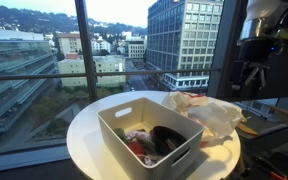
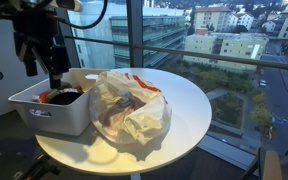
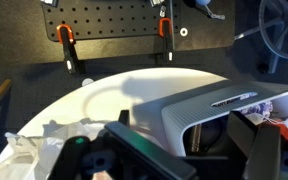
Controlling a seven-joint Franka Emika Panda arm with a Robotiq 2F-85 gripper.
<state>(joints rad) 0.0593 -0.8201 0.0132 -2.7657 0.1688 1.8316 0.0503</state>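
A white plastic bin (image 1: 124, 135) stands on a round white table (image 1: 84, 140). It holds black and red items (image 1: 154, 142). A crumpled pale plastic bag (image 1: 209, 112) lies on the table beside the bin. My gripper (image 1: 252, 75) hangs in the air above the table, apart from both. In an exterior view the gripper (image 2: 42, 62) is above the bin (image 2: 54, 118), with the bag (image 2: 129, 105) next to it. In the wrist view the jaws (image 3: 180, 122) are open and empty, with the bin's corner (image 3: 199, 105) below them and the bag (image 3: 34, 150) at lower left.
Tall windows (image 1: 44, 50) with a railing stand right behind the table, city buildings beyond. A dark pegboard with orange clamps (image 3: 114, 30) shows in the wrist view. A chair back (image 2: 276, 165) stands near the table's edge (image 2: 184, 100).
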